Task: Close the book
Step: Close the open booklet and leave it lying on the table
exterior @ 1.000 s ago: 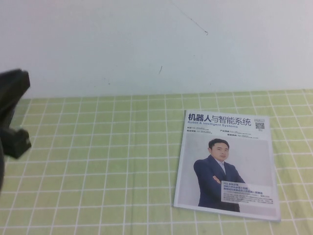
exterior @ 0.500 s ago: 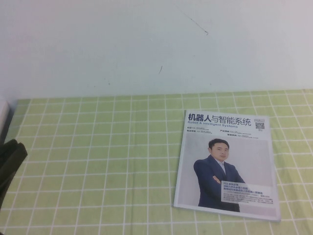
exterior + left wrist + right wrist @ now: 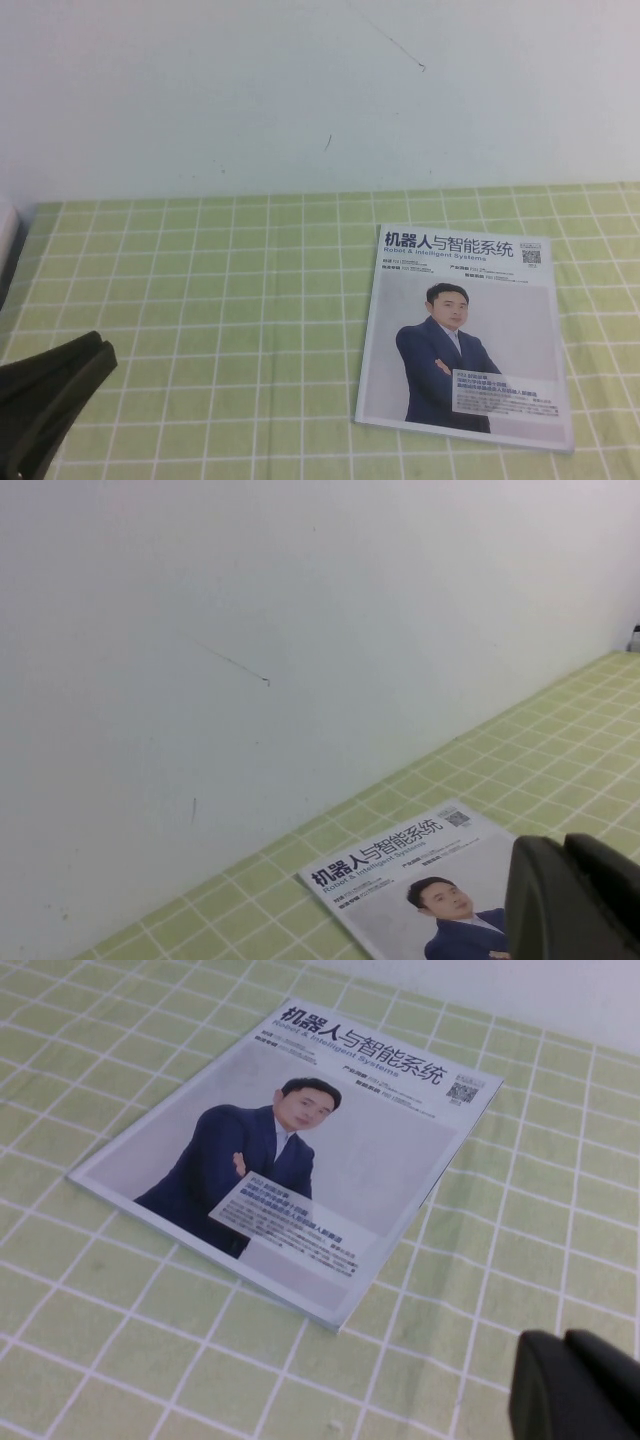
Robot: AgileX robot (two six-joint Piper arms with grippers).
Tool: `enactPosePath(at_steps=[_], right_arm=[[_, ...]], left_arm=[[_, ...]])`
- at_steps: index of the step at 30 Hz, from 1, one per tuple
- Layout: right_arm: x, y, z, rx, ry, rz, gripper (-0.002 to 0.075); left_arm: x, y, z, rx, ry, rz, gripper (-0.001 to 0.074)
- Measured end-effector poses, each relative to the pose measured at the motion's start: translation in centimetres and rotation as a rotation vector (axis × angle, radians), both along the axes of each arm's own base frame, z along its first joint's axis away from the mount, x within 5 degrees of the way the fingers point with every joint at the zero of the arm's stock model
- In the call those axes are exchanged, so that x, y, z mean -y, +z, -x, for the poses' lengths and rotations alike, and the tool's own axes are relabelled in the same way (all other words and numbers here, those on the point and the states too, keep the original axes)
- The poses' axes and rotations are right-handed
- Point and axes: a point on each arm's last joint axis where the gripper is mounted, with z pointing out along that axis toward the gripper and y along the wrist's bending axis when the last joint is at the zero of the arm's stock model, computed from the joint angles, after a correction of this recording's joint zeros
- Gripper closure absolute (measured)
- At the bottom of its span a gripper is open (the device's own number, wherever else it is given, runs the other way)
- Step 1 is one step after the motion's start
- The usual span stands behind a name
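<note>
Left pincer [image 3: 92, 352] sits at the near-left of the table [image 3: 200, 290], tips pressed together as far as I can tell. Right pincer [image 3: 566, 1348] hangs just near-right of the book [image 3: 465, 335], tips together too, gripping nothing. Book's lying closed, cover up, on the table's right side.

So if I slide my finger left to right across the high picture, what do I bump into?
First the left gripper, low at the left edge, jaws shut → green checked cloth → closed book. The right gripper is outside that view; its wrist view shows it shut beside the book.
</note>
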Motion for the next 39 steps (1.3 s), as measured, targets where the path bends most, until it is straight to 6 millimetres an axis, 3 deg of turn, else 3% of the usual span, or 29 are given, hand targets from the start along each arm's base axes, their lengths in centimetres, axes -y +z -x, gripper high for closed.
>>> enactPosePath(at_steps=[4,8,11,15,19,24,30,39], right_arm=[[0.0,0.0,0.0,0.0,0.0,0.0,0.0729],[0.0,0.0,0.0,0.0,0.0,0.0,0.0729],[0.0,0.0,0.0,0.0,0.0,0.0,0.0729],[0.0,0.0,0.0,0.0,0.0,0.0,0.0729],[0.0,0.0,0.0,0.0,0.0,-0.001,0.0729],[0.0,0.0,0.0,0.0,0.001,-0.002,0.0729],[0.0,0.0,0.0,0.0,0.001,-0.002,0.0729],[0.0,0.0,0.0,0.0,0.002,0.0,0.0729]], left_arm=[[0.0,0.0,0.0,0.001,0.002,0.0,0.0738],[-1.1,-0.7,0.4,0.07,0.125,-0.025,0.0738],[-2.0,-2.1,1.3,0.146,0.234,-0.068,0.0738],[-2.6,-5.5,2.0,0.175,0.298,-0.12,0.0738],[-2.9,-9.2,1.8,0.125,0.325,-0.146,0.0738],[-3.5,-12.1,1.2,0.052,0.397,-0.138,0.0738],[-4.0,-12.6,1.4,0.047,0.464,-0.123,0.0738],[-4.7,-14.7,1.6,-0.252,0.568,-0.024,0.0738]])
